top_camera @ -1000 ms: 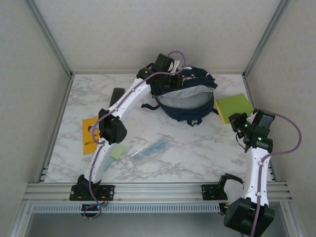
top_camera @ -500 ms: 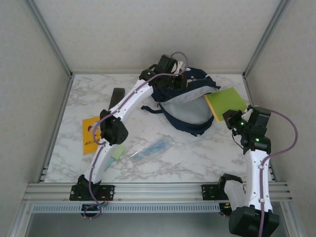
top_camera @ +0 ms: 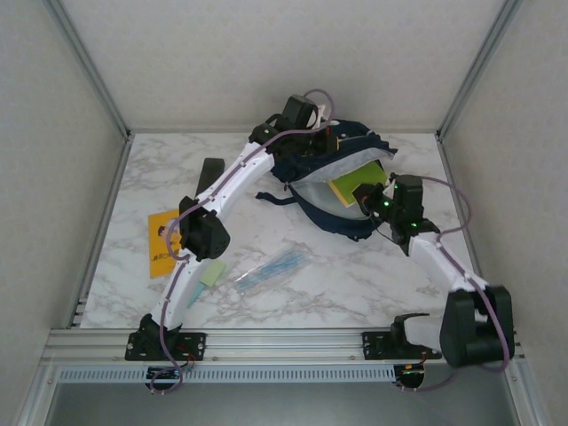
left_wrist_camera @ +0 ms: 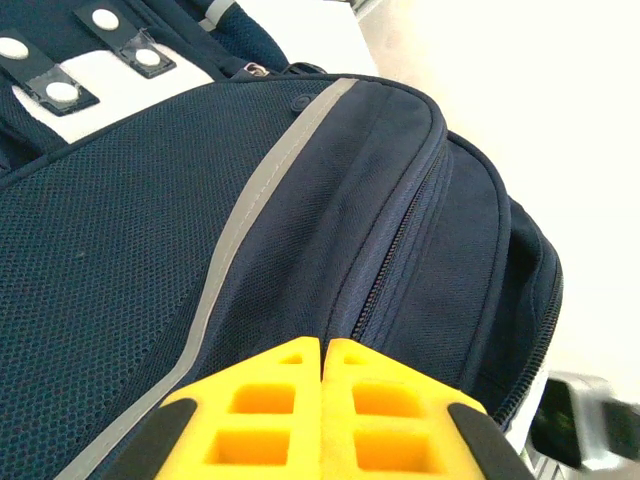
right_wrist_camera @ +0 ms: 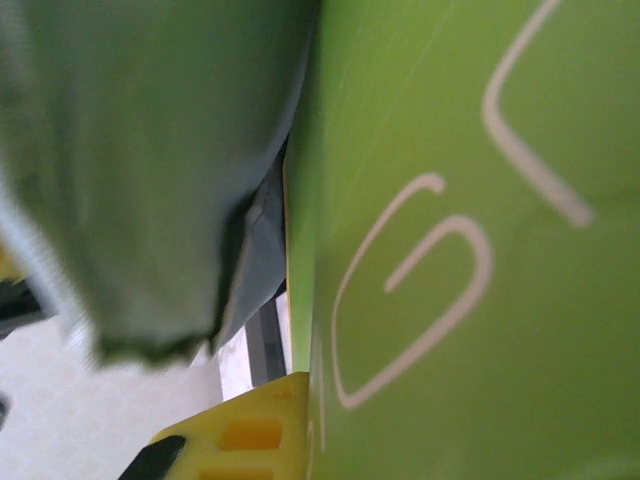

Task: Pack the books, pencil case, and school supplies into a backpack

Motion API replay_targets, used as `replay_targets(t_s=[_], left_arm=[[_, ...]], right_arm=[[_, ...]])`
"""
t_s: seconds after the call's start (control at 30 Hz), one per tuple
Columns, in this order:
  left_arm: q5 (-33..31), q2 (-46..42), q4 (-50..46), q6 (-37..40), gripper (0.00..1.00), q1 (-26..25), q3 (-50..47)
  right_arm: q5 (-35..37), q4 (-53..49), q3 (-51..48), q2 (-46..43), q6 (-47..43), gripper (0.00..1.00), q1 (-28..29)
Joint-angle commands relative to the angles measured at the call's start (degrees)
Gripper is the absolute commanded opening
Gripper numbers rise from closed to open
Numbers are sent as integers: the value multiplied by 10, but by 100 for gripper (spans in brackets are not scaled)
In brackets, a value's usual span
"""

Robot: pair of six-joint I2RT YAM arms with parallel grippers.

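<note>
**Near:** orange-yellow booklet (top_camera: 161,241) and pale green pad (top_camera: 211,271), flat on the table (top_camera: 373,275), not yet packed.

**Middle:** right gripper (top_camera: 370,201) clamped on the lime-green notebook (top_camera: 349,189), whose leading edge is in the backpack (top_camera: 342,226) mouth. Best slid flat along the grey lining (top_camera: 318,188) and released only once deep.

**Far:** left gripper (left_wrist_camera: 322,350), fingers together, apparently pinching the backpack's top. Best held high until the notebook is in.
</note>
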Motion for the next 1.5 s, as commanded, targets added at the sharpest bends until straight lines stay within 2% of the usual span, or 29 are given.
replay_targets(t_s=[0.0,0.2,0.23,0.33,0.37,0.43,0.5,0.57,0.6,0.7,1.03,1.17,1.27,1.33,1.37,1.43,1.47], left_arm=[[19,-55,26,-12,0,3,18],[15,-68,23,-5,0,3,6],[12,-70,21,-3,0,3,4],[1,-77,20,0,0,4,-13],[-3,-78,23,0,0,5,-19],[-9,-81,26,-1,0,6,-31],[-12,-81,29,-1,0,9,-39],[-11,-81,31,-4,0,13,-43],[-12,-81,32,-5,0,14,-44],[-11,-79,32,-5,0,18,-46],[-14,-84,27,7,0,22,-71],[-16,-110,25,24,0,22,-121],[-22,-143,25,34,0,22,-177],[-28,-172,28,36,19,22,-221],[-30,-189,30,33,32,24,-246],[-35,-226,42,25,56,30,-300],[-37,-250,50,20,64,33,-340]], right_arm=[[23,153,37,73,23,0,17],[44,231,76,203,45,0,32],[46,231,84,222,47,0,33],[63,164,113,253,64,10,33],[61,142,121,257,65,18,33],[58,89,134,256,65,50,33],[75,0,148,239,56,75,32],[98,-99,168,217,26,96,32],[111,-152,179,205,10,99,32],[134,-252,193,172,-35,99,24],[229,-473,203,17,-203,99,11],[203,-522,219,-57,-269,99,12],[131,-510,220,-103,-294,99,14],[84,-482,216,-119,-289,99,22],[63,-462,211,-122,-284,99,30],[47,-428,205,-121,-271,99,51],[47,-407,200,-120,-262,99,66]])
